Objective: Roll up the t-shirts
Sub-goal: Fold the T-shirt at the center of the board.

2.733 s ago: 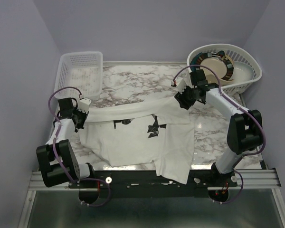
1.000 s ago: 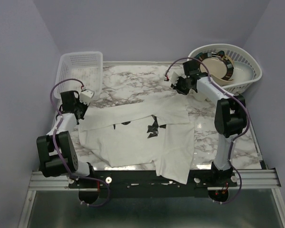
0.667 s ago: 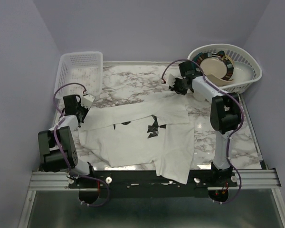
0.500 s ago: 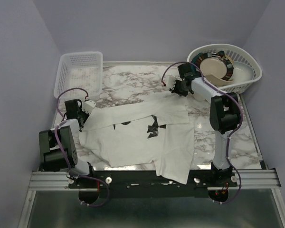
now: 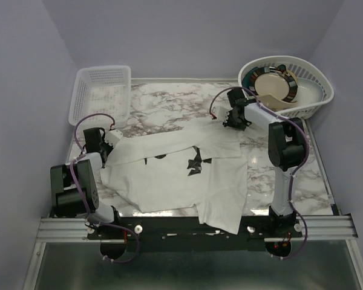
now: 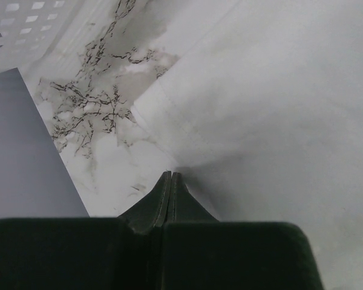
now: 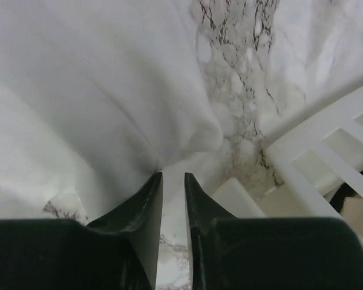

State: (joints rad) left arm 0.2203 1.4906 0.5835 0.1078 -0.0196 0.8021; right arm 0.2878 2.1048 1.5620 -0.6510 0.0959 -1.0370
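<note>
A white t-shirt [image 5: 169,175] with a small black graphic [image 5: 196,162] lies spread on the marble table [image 5: 169,99], its near right part hanging over the front edge. My left gripper [image 5: 107,143] is low at the shirt's left corner. In the left wrist view its jaws [image 6: 170,174] are shut, and the shirt's edge [image 6: 272,109] runs up to the tips. My right gripper [image 5: 231,119] is at the shirt's far right corner. In the right wrist view its jaws [image 7: 172,175] stand a narrow gap apart, with a fold of cloth [image 7: 78,90] at the left tip only and nothing between the tips.
A white mesh basket [image 5: 100,90] stands at the far left, close behind my left gripper. A round white basket [image 5: 314,81] holding dishes [image 5: 272,87] stands at the far right, its wall [image 7: 327,133] close to my right gripper. Purple walls enclose the table.
The shirt's far edge, earlier stretched between both grippers, now lies flatter. My right gripper moved toward the back, then came slightly nearer. My left arm sank lower at the left corner.
</note>
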